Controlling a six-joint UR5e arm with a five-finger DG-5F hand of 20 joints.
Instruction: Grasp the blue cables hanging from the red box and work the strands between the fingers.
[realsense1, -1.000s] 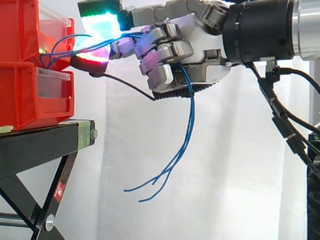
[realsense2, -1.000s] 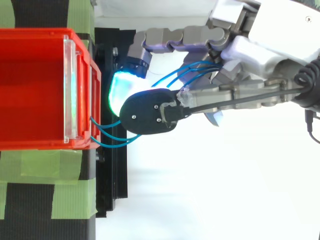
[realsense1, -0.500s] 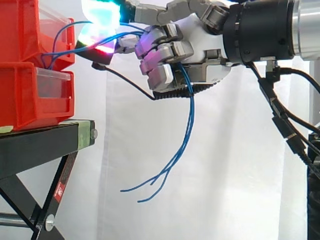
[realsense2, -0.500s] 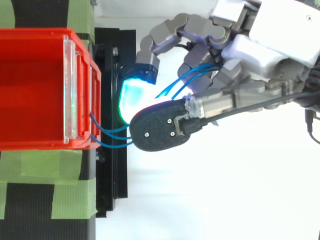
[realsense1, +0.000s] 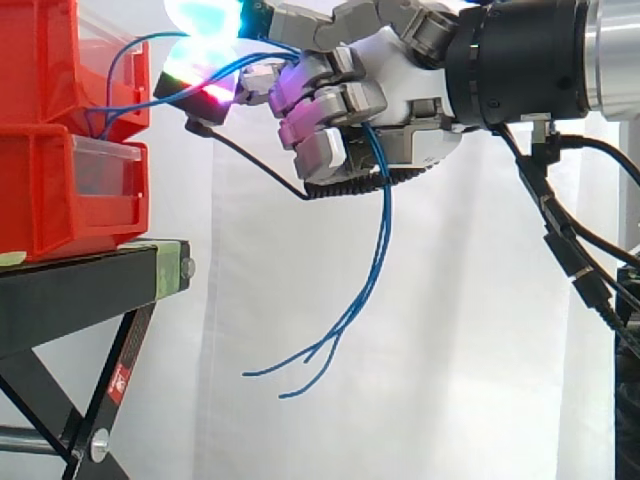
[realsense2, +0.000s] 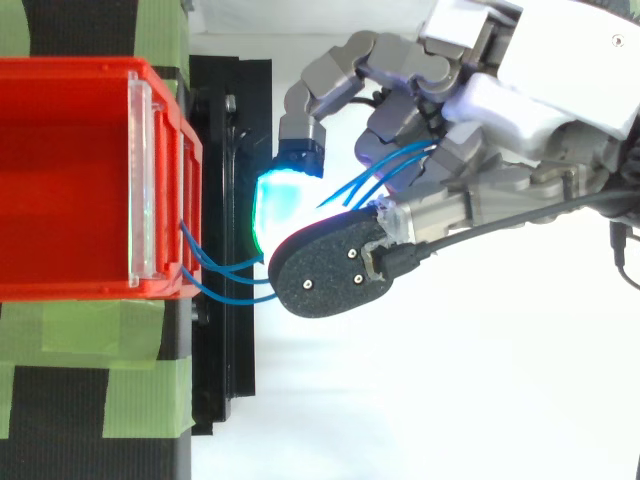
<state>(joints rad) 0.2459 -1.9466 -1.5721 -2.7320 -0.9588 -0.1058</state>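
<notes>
Glossy red plastic box (realsense2: 70, 180), matt black stand (realsense1: 90, 290).

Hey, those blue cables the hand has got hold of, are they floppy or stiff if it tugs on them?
Probably floppy but slightly springy: the blue cables droop below the hand in soft curves, their ends kicking outward. Likely very light, being thin strands. They look smooth, so they may slide through its grip.

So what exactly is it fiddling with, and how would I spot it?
Find the stacked red plastic bins on the black stand at left. Thin blue cables leave the bins' front, pass through the robot hand's curled fingers and dangle loose below it. Nothing else there is blue and thread-thin.
</notes>
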